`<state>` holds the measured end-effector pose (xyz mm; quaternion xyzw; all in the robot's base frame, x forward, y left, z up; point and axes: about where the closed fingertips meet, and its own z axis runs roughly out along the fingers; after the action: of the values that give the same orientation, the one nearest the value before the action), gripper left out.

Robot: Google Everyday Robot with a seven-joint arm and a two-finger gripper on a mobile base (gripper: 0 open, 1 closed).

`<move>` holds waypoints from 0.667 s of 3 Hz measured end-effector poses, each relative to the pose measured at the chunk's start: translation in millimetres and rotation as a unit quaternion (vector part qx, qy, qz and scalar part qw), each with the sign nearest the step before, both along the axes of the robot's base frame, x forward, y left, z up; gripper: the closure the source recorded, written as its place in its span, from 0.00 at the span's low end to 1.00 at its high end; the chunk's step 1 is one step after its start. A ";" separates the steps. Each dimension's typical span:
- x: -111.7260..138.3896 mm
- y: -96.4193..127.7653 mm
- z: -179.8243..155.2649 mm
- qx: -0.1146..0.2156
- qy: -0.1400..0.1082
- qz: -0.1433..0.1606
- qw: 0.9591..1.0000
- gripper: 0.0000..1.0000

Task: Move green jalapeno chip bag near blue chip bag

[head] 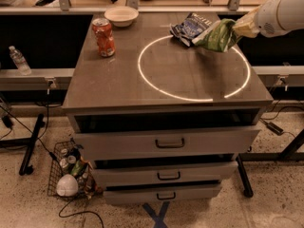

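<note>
**Position.** The gripper [240, 28] enters from the 3 o'clock side of the cabinet top [118, 87] and sits at about 2 o'clock on the lit ring [139, 66].

**Pincer state.** It is closed on the right-hand end of the green jalapeno chip bag [214, 35]. The bag hangs out from it toward 9 o'clock.

**Task item.** The green bag lies over the ring's rim at about 1 o'clock. Its free end is touching or just overlapping the blue chip bag [189, 26], which rests at 12 to 1 o'clock. Whether the green bag's lower edge rests on the surface or hangs just clear cannot be settled from this angle.

**Handling assessment.**
- The bag is judged light, soft and air-filled, with a glossy film likely to slip under a loose pinch.
- It droops and creases away from the held end, so it gives no stiff support.
- The contents are brittle, so squeezing the belly is inadvisable.
- The flat sealed end seam is the soundest place to hold, and the present grip appears to be at or near it.

**Progress.** The bag looks near enough to the blue one for release.

**Other items.** A soda can [104, 37] stands at 10 o'clock and a bowl [121, 15] at 11 o'clock, both well apart from the bags.
</note>
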<state>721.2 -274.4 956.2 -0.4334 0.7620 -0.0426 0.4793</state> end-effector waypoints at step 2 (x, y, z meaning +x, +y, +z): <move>37.8 -53.7 -31.4 0.021 0.004 -0.055 0.998 0.84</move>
<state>758.9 -328.1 924.8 -0.3807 0.7875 -0.0512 0.4820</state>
